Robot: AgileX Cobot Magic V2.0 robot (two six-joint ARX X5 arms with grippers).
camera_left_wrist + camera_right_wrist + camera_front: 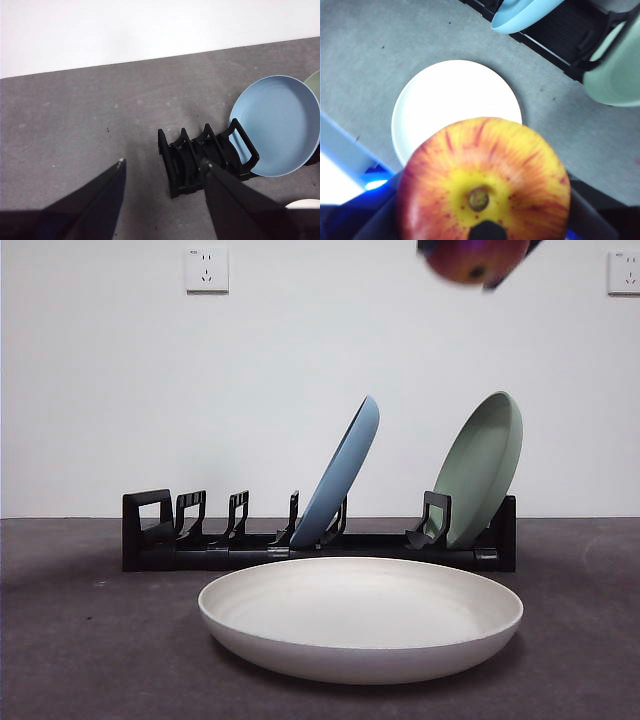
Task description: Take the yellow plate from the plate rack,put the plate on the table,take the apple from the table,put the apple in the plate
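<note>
The apple (484, 182), red w/ a yellow patch round its stem, hangs high above the desk (80, 640), pinched between the jaws of the right gripper (482, 220); in the front view it shows only as a blurred red ball (472, 258) at the top edge, well above the yellow plate (360, 615). The plate, cream-white, lies flat on the desk just in front of the plate rack (200, 540). From the right wrist cam the apple sits stem-up, filling the lower frame, w/ the plate (452, 107) partly behind it on the grey surface.

The rack, long, low and black, runs across the desk behind the plate. Two plates lean in its slots: a light blue plate (342, 475) near the rack's middle and a sage green plate (485, 465) at the end opposite the loop handle, both tilted the same way. The holders between the handle end and the blue plate stand bare.

The left gripper (165, 200) hovers over the desk near the rack's handle end (200, 160), jaws spread apart, nothing between them. Its cam catches the blue plate (275, 125) face-on and a sliver of the cream plate's rim (305, 204).

Two wall sockets (206, 270) sit on the white wall behind the rack.
</note>
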